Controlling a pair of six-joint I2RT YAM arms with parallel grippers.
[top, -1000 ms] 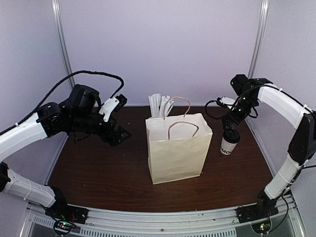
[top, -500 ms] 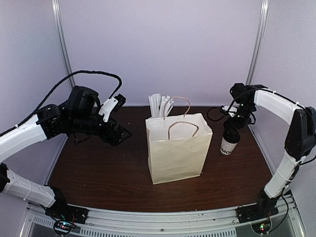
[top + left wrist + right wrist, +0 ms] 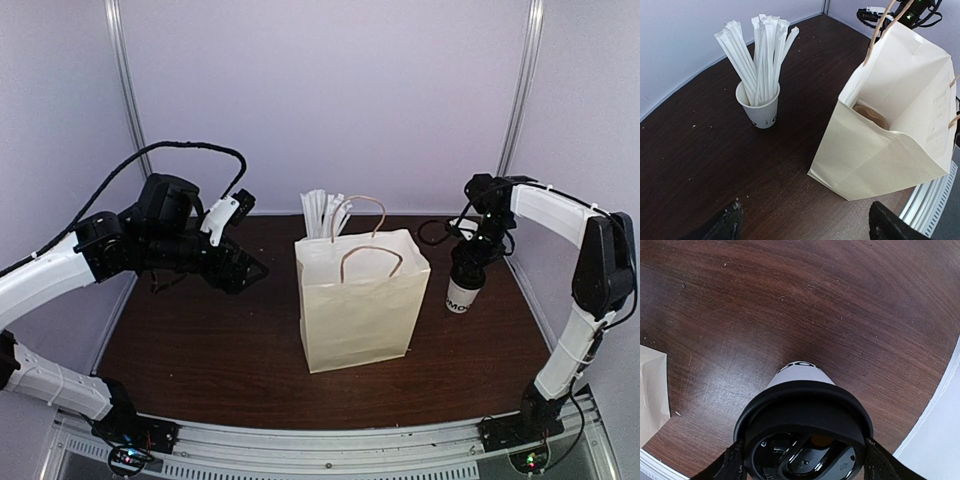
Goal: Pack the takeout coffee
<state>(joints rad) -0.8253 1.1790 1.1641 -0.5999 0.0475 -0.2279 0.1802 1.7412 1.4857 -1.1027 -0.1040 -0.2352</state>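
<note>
Over the last second the right gripper (image 3: pixel 804 459) has been lowered onto the takeout coffee cup (image 3: pixel 461 297), and the right arm has been folded in closer above it. The cup is seen upright on the dark table (image 3: pixel 200 350), at the right, just beside the white paper bag (image 3: pixel 360 305) but apart from it. In the right wrist view the black lid (image 3: pixel 802 415) is bracketed by the two fingers, one at each side of its rim. Whether the rim is actually clamped or only straddled cannot be told, and the cup has not yet been lifted.

The approach is judged to be finished. A firm hold and a lift over the bag's open mouth are what remain. A brown pulp tray (image 3: pixel 871 115) is glimpsed inside the bag.

The left gripper (image 3: pixel 807 225) is held spread wide and empty at the left of the bag, above the table, with the cup of wrapped straws (image 3: pixel 759 105) in front of it.
</note>
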